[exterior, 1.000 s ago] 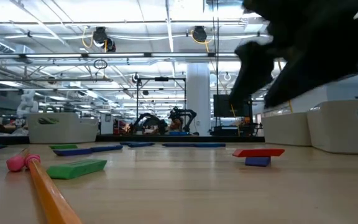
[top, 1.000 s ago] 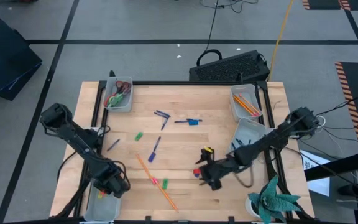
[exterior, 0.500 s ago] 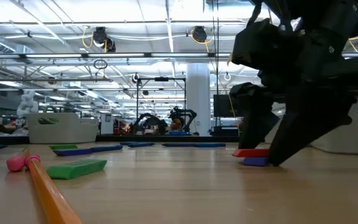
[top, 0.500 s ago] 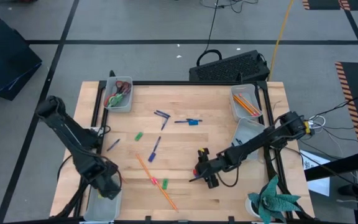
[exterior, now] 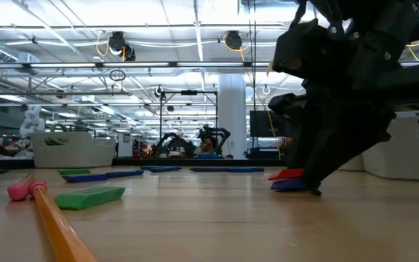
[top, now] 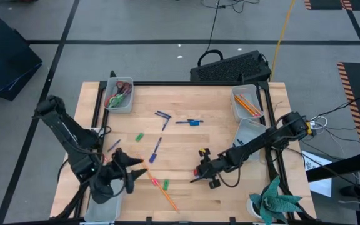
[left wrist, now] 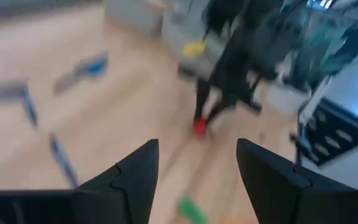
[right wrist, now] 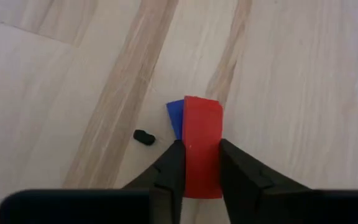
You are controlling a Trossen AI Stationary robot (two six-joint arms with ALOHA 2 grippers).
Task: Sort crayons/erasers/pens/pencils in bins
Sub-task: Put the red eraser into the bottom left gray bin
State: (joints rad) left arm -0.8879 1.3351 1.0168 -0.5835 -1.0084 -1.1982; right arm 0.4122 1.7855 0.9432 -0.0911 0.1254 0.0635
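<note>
**Right gripper pinching red eraser, lower centre of table**

Right gripper (top: 198, 173) is down at the wood table (top: 186, 144), lower centre of the high view, fingers (right wrist: 169, 165) pinched on a red eraser (right wrist: 202, 146). A blue eraser (right wrist: 175, 117) lies touching it (half hidden under the red one). Small black bit (right wrist: 144, 137) just beside.

Left gripper (top: 130, 174) hovers at lower left, fingers (left wrist: 132, 177) spread, nothing between them.

Orange pencil (top: 158, 185) lies on the table between the two grippers. Green erasers (top: 139, 136) and pens (top: 155, 149) sit mid-table. Bins: upper left (top: 119, 103), upper right (top: 247, 103).
</note>
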